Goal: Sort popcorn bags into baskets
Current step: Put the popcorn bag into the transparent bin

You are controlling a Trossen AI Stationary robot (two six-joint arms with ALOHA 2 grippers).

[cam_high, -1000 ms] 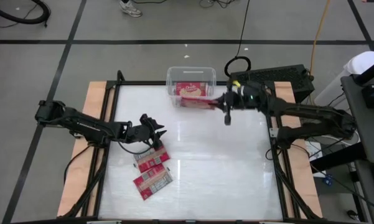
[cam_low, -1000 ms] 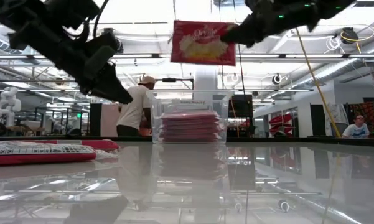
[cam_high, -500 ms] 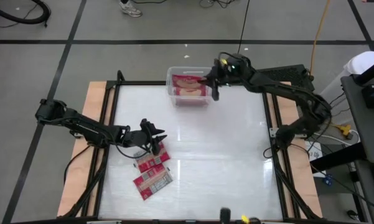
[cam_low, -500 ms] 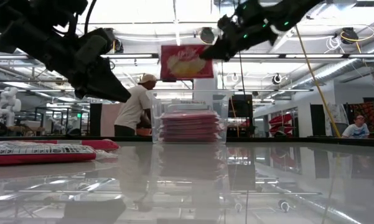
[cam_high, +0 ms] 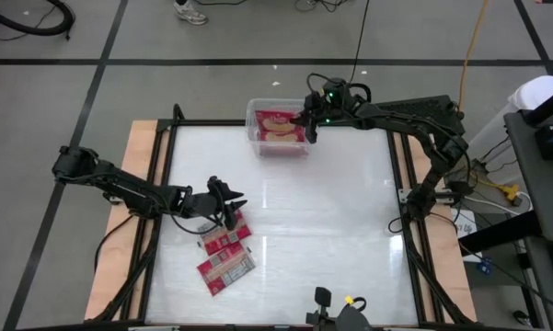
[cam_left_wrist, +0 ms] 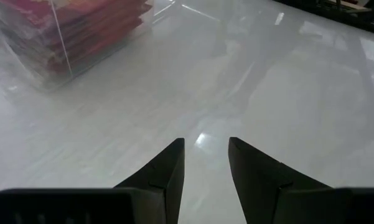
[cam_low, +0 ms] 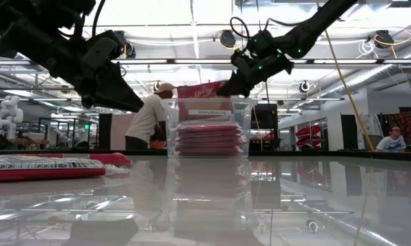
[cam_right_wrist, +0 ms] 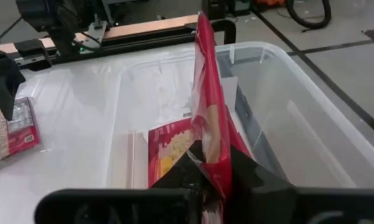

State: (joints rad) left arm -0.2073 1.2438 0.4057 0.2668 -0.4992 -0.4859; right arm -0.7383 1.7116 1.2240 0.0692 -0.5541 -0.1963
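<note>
Nearest me, in the lower left of the overhead frame, two popcorn bags [cam_high: 224, 251] lie flat on the white bench [cam_high: 331, 221], label faces up, one just beside the other. The left gripper [cam_high: 228, 204] hangs right at the upper one; its wrist camera shows the fingers [cam_left_wrist: 165, 171] a narrow gap apart with nothing between them, only bare bench beyond. It sits where it sat half a second ago.

Farther back, at the upper middle of the frame, the clear basket [cam_high: 254, 129] holds a stack of red bags [cam_low: 208, 139] that reaches well up its walls in the level view. The right gripper [cam_high: 307, 123] is clamped on one more bag [cam_right_wrist: 206, 134], pinched at an edge so it hangs on its side, down inside the rim. A second ago that bag was high above the bench, clear of the basket; half a second ago it was over the rim; now it has dropped to the top of the stack. Whether it already touches the stack, I cannot quite tell.

These packets look light, thin and glossy, and I'd judge them floppy: the held one bows a little from the pinch. Lying flat they offer little to grab, so a short edge or corner seems the best hold, with a firm squeeze against slipping.
</note>
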